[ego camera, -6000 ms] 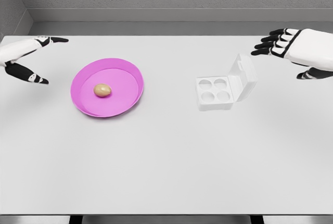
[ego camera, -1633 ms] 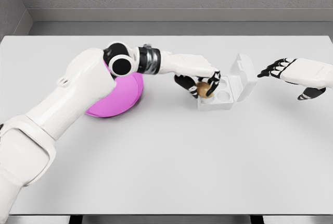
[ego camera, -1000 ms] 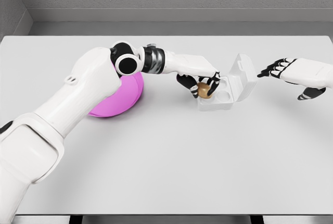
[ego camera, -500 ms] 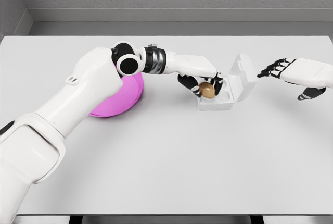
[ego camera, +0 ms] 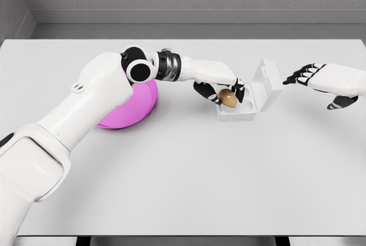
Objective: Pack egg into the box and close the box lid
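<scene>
The small tan egg [ego camera: 227, 98] sits over the near-left cup of the white plastic four-cup box [ego camera: 237, 108], with the left hand [ego camera: 220, 88] curled around it. You should lower it straight down until it seats, then loosen the fingers and lift clear. Just beyond the hand stands the upright hinged lid [ego camera: 267, 84]; avoid knocking it. The right hand [ego camera: 320, 81] hovers further right, fingers spread. The pink round plate [ego camera: 137, 106] lies behind the forearm.

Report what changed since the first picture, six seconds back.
The left robot hand reached across from the table's left edge, took the egg off the pink plate and now holds it over the open box. The right robot hand dropped slightly. Plate and box stayed put, lid still open.
</scene>
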You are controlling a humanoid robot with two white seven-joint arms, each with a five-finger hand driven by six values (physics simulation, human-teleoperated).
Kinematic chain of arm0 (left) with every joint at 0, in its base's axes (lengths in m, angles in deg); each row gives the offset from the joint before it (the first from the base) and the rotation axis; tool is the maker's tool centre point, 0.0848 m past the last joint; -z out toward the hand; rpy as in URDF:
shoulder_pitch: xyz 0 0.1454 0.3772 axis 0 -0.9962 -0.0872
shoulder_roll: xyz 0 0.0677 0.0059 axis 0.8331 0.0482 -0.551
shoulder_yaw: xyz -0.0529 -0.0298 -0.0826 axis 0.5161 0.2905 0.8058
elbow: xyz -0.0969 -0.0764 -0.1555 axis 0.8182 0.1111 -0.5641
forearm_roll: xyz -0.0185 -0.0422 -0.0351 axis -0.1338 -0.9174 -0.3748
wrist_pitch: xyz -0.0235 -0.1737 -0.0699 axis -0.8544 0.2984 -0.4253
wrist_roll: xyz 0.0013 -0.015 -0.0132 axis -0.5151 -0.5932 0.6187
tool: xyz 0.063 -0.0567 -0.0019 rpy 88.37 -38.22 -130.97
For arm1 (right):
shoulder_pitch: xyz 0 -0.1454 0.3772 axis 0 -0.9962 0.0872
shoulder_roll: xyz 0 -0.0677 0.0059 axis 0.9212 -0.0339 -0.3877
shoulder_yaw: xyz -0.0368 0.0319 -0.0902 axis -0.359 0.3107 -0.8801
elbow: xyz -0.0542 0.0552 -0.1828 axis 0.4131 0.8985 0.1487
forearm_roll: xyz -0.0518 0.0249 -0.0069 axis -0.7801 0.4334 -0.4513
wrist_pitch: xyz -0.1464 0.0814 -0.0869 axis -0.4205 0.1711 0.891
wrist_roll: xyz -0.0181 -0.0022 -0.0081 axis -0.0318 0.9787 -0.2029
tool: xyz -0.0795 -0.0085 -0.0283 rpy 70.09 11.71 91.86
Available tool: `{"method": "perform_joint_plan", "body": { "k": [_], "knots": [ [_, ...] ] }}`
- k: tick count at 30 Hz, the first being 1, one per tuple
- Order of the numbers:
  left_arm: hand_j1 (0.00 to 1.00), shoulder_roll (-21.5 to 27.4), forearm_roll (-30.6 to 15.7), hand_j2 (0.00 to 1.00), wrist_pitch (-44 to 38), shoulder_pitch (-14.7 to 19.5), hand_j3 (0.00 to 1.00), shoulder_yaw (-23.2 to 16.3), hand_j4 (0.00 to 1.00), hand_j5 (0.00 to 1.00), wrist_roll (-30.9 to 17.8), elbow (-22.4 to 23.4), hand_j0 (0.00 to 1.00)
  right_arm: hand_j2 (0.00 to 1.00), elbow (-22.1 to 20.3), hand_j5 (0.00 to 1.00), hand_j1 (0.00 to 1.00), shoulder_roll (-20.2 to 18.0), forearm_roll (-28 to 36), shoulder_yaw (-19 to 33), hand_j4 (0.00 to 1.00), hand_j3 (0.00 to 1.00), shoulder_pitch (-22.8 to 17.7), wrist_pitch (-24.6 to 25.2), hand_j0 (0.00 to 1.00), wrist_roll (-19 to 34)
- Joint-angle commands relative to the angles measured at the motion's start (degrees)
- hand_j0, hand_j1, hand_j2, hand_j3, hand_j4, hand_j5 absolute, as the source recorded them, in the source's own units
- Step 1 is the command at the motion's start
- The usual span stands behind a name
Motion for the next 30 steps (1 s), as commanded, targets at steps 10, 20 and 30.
{"method": "perform_joint_plan", "body": {
  "k": [10,20,30],
  "knots": [
    [0.75,0.27,-0.39,0.75,-0.16,-0.09,0.75,-0.02,0.75,0.75,0.03,0.03,0.75,1.00,-0.01,1.00,1.00,-0.07,0.27,0.02,1.00,1.00,0.00,0.15,1.00,-0.02],
    [1.00,15.74,-15.95,1.00,-0.16,0.62,1.00,5.61,1.00,1.00,0.03,-0.41,1.00,1.00,-0.62,1.00,1.00,-0.07,0.36,0.02,1.00,1.00,0.00,0.15,1.00,-0.02],
    [1.00,21.36,-16.03,1.00,-0.16,0.44,1.00,8.60,1.00,1.00,0.03,-4.54,1.00,1.00,-6.16,1.00,1.00,-0.16,0.45,-0.51,1.00,1.00,-0.35,0.15,1.00,-0.02]
  ]
}}
